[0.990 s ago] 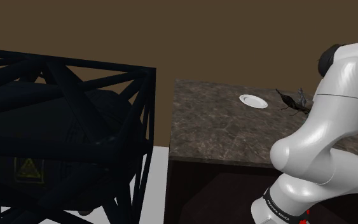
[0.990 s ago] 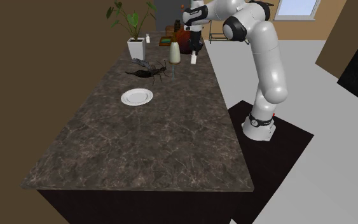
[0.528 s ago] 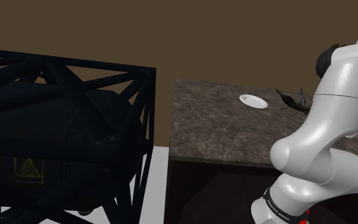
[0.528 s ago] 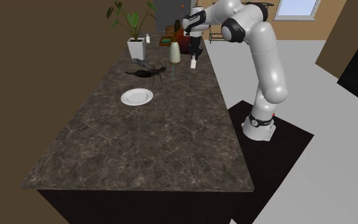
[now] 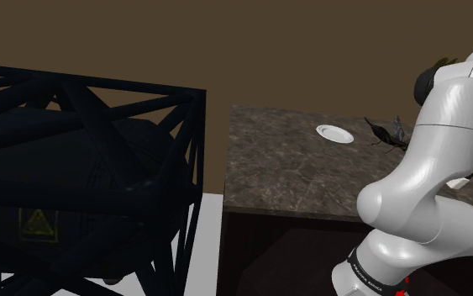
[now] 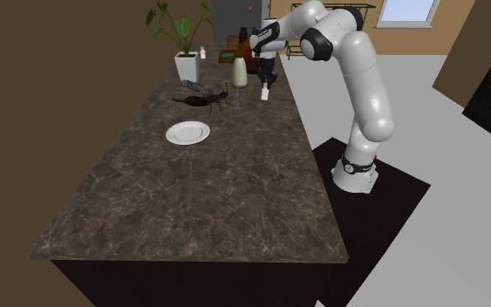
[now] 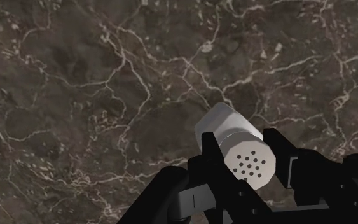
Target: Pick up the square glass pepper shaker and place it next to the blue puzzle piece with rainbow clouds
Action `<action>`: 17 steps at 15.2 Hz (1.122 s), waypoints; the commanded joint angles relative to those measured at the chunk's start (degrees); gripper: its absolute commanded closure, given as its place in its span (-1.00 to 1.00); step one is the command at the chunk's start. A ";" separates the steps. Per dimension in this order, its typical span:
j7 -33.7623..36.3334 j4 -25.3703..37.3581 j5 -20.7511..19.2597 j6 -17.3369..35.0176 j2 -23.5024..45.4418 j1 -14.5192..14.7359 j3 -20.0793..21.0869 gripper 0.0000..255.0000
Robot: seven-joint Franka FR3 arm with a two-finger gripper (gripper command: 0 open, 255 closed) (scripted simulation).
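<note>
The tool [image 7: 247,153] clasped the white pepper shaker [image 7: 231,130] near its perforated cap, just above the marbled desk [image 6: 235,201], by the stand-side edge at its far end. Judged risk: so high a grip might let the shaker tilt or slip in transit.

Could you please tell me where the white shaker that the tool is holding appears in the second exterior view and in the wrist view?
Second exterior view: the white shaker with a perforated cap is top centre, under the black tool, right of the black scorpion figure.
Wrist view: the shaker sits clasped between the tool's fingers, cap towards the camera.
Shared landmark: the dark veined stone countertop, also in the shoulder view.
</note>
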 commanded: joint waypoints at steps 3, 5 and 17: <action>-0.06 -0.42 0.12 0.46 0.05 0.08 0.07 1.00; -0.06 -0.42 0.12 0.46 0.05 0.08 0.07 1.00; 1.68 3.12 -2.68 -5.15 -2.90 1.15 -1.86 -1.00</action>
